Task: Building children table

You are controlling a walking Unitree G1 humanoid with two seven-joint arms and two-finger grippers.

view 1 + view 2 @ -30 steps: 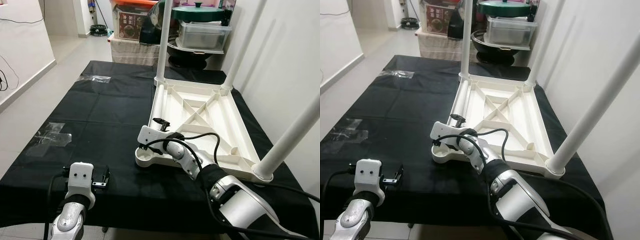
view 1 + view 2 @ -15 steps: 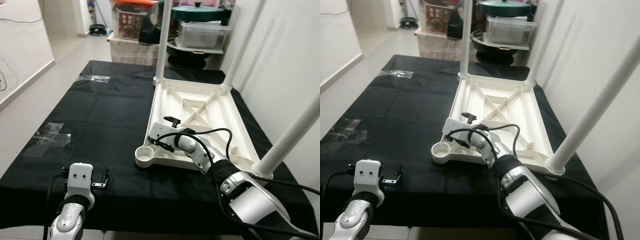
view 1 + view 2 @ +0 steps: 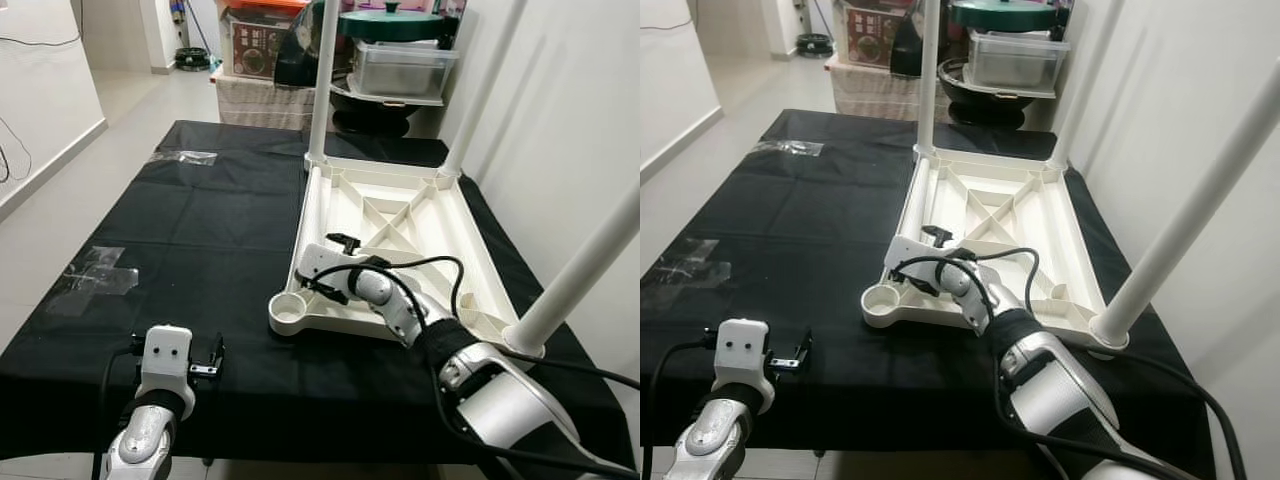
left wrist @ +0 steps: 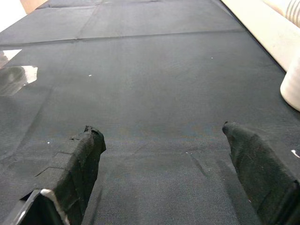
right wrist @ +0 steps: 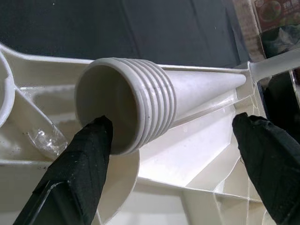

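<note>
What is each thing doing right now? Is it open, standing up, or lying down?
Tabletop: upside down on the black cloth.
Three legs: screwed in, standing up.
Loose leg: lying in the tabletop, threaded end open.
Corner socket: empty.
Right pincer: open, at the loose leg.
Left pincer: open, holding nothing.

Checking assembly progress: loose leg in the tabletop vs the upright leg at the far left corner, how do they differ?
The loose leg lies flat inside the upturned tabletop, its threaded end bare and open toward the right gripper, whose fingers are spread around it. The far-left leg stands upright, seated in its corner socket. The empty near-left socket has no leg. Both legs are white, tapered plastic.
</note>
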